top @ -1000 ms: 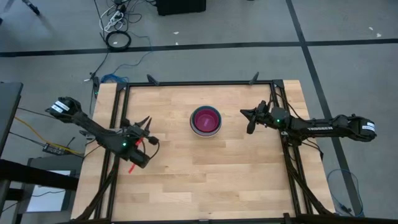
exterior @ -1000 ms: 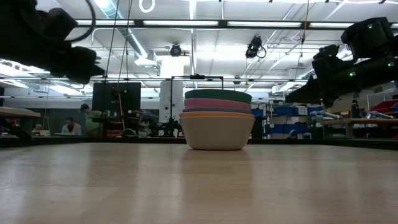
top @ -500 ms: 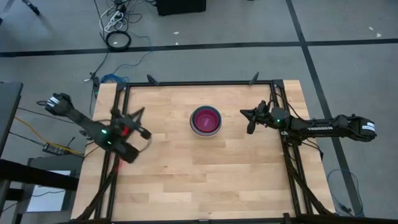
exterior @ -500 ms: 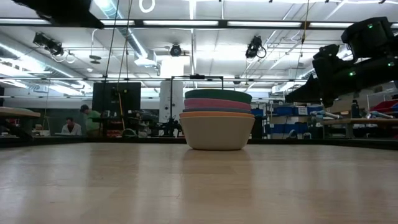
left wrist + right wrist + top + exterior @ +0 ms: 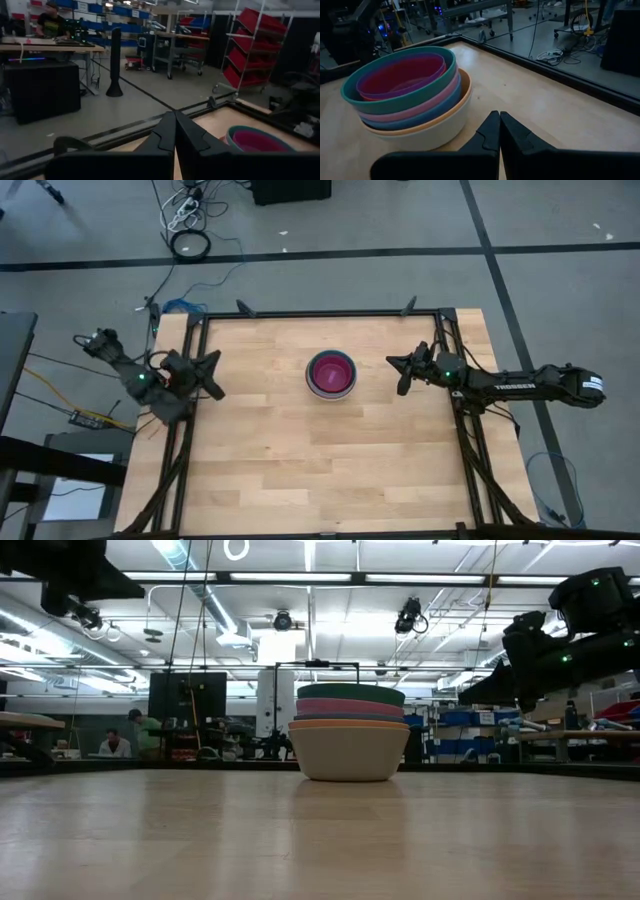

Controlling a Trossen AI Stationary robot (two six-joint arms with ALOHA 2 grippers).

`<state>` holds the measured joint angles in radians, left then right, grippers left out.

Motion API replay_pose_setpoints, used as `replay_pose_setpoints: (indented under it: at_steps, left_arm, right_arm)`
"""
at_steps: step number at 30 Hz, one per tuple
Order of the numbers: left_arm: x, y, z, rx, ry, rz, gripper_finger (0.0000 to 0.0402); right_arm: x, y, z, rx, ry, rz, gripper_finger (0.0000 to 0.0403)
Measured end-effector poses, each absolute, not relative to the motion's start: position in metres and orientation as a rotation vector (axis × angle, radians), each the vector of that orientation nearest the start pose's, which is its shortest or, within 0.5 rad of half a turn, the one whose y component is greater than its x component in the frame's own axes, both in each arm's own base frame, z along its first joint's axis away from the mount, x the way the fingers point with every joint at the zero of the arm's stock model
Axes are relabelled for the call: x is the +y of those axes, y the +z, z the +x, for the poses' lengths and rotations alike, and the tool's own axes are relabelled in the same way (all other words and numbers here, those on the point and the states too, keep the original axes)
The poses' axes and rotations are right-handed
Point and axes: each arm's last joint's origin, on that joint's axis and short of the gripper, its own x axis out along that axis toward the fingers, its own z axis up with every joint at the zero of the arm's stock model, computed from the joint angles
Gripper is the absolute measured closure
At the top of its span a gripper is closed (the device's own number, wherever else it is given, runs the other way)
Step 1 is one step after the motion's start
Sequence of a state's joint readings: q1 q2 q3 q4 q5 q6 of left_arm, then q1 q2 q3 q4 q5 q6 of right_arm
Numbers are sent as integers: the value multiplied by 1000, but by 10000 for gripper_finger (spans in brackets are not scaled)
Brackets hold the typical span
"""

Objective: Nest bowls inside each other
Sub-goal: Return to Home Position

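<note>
All the bowls sit in one stack (image 5: 331, 373) on the table (image 5: 300, 470), between the two grippers. The stack is nearer the right gripper (image 5: 400, 373) and well off from the left gripper (image 5: 208, 373).

The right gripper hangs above the wood just short of the stack. Its fingers (image 5: 492, 131) are pressed together and pinch nothing. Past them the stack (image 5: 405, 95) stands close ahead. Its white bowl (image 5: 432, 136) is on the outside, then come an orange rim (image 5: 466, 86), a blue band (image 5: 417, 121), a pink one (image 5: 420, 108) and the teal bowl (image 5: 400, 96). A purple rim and a magenta-red hollow (image 5: 400, 75) lie inside the teal.

The left gripper is out at the table's edge on its own side, raised. Its fingers (image 5: 167, 136) are also pressed together and empty, pointing out over the table into the room, with the stack (image 5: 255, 140) off to the lower right of them.

From table height the stack (image 5: 348, 735) stands upright and level. The right arm (image 5: 560, 640) is beside it and the left arm (image 5: 75, 570) is high up on the other side. A person (image 5: 113, 745) sits far behind in the room.
</note>
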<state>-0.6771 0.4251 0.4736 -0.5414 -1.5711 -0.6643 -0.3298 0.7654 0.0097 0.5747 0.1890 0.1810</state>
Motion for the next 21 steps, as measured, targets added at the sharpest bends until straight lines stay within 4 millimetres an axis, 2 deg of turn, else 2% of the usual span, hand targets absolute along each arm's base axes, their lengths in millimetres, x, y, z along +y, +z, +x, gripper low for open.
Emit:
replay_pose_setpoints:
  at_steps: [8, 14, 21]
  left_arm:
    - [-29, 224, 100, -87, 886, -215, 391]
    - [-22, 206, 110, -87, 746, -182, 391]
    - [-11, 203, 118, -126, 530, -19, 391]
  right_arm:
    - [-52, 145, 134, 135, -533, 189, 403]
    - [-52, 145, 134, 135, -533, 189, 403]
    - [-52, 145, 134, 135, -533, 189, 403]
